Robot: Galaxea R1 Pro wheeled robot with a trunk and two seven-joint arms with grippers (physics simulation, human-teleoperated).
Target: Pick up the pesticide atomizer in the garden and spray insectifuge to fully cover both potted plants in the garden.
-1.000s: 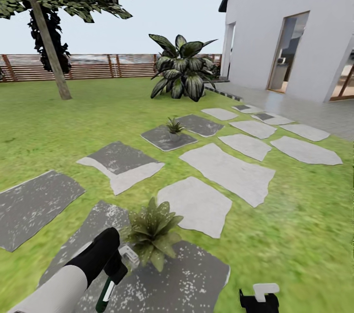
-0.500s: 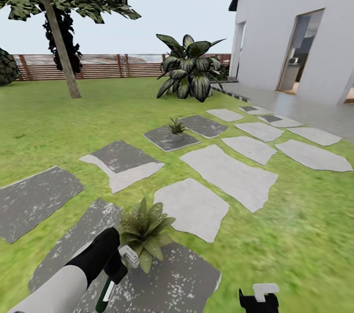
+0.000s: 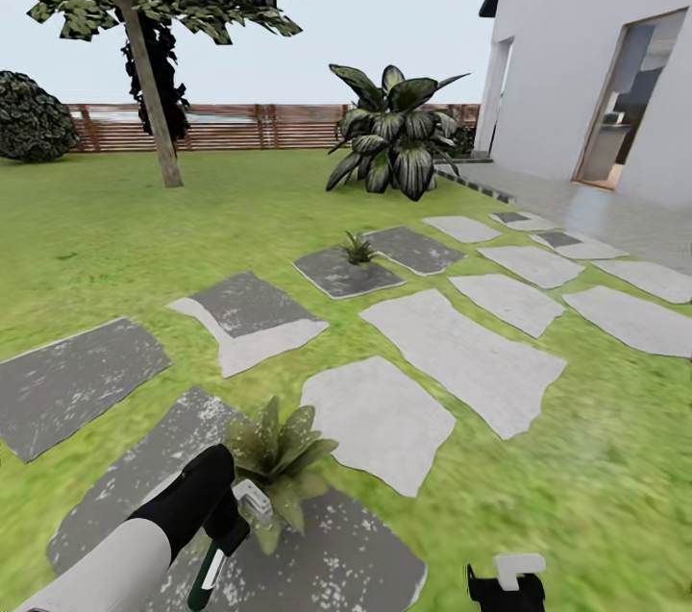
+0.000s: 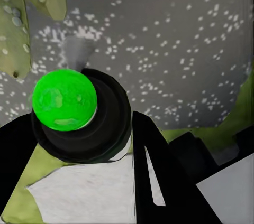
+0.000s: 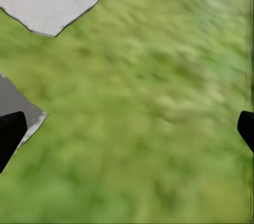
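My left gripper [image 3: 227, 531] is shut on the pesticide atomizer [image 3: 208, 574], a small dark bottle, and holds it low over a dark stepping slab [image 3: 356, 564]. The left wrist view shows the atomizer [image 4: 106, 129] as a black round body with a bright green cap, sitting between the gripper's [image 4: 79, 129] black fingers [image 4: 159, 176]. One potted plant [image 3: 279, 458] stands just beyond that gripper, its leaves nearly touching it. The other potted plant [image 3: 358, 250] sits farther off on a dark slab. My right gripper [image 3: 506, 583] hangs open over grass, its [image 5: 127, 134] fingertips at the picture's two edges.
Grey stepping slabs [image 3: 461, 353] run across the lawn toward a white house [image 3: 596, 64] at the right. A big striped-leaf plant [image 3: 394, 132], a tree [image 3: 154, 103], a round bush [image 3: 34, 127] and a wooden slat fence [image 3: 250, 127] line the far side.
The whole head view has turned left: house, slabs and plants slid right and a bush came into view at the far left. Both grippers keep their place in the picture.
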